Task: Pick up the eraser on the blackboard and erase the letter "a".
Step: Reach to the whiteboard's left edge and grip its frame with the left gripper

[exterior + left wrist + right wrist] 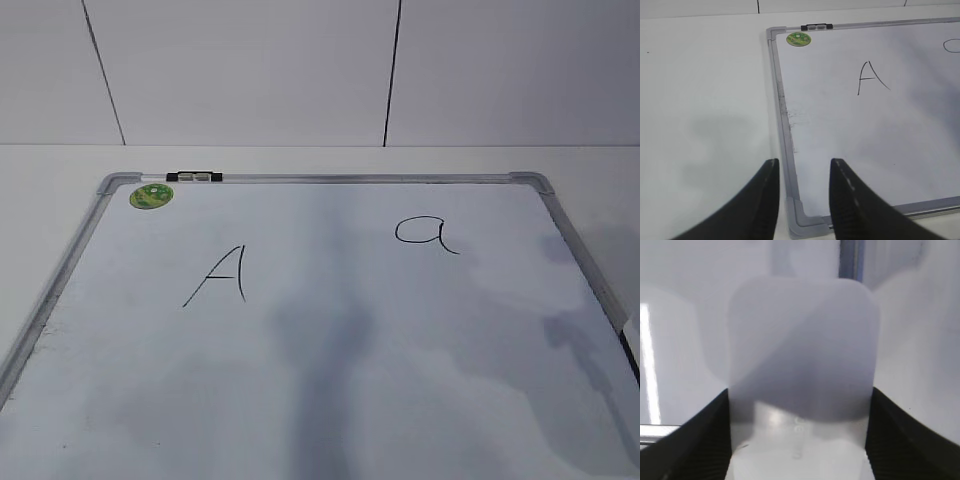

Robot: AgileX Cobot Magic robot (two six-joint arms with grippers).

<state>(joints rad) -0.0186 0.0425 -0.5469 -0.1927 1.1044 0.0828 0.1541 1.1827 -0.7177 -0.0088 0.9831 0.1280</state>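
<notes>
White rounded-rectangular plastic eraser [802, 355] sits between the right gripper's [800, 440] black fingers, apparently clasped; ahead, handwritten black lowercase letter "a" [428, 234] remains unerased.

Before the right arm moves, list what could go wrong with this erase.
1. In the right wrist view the eraser sits between the right gripper fingers, filling the blurred frame; contact with it can't be confirmed, so it might slip.
2. The capital A shares the blackboard with the letter "a"; a wide sweep could smear it.
3. The left gripper hovers open over the board's near-left corner and might be in the way.
</notes>
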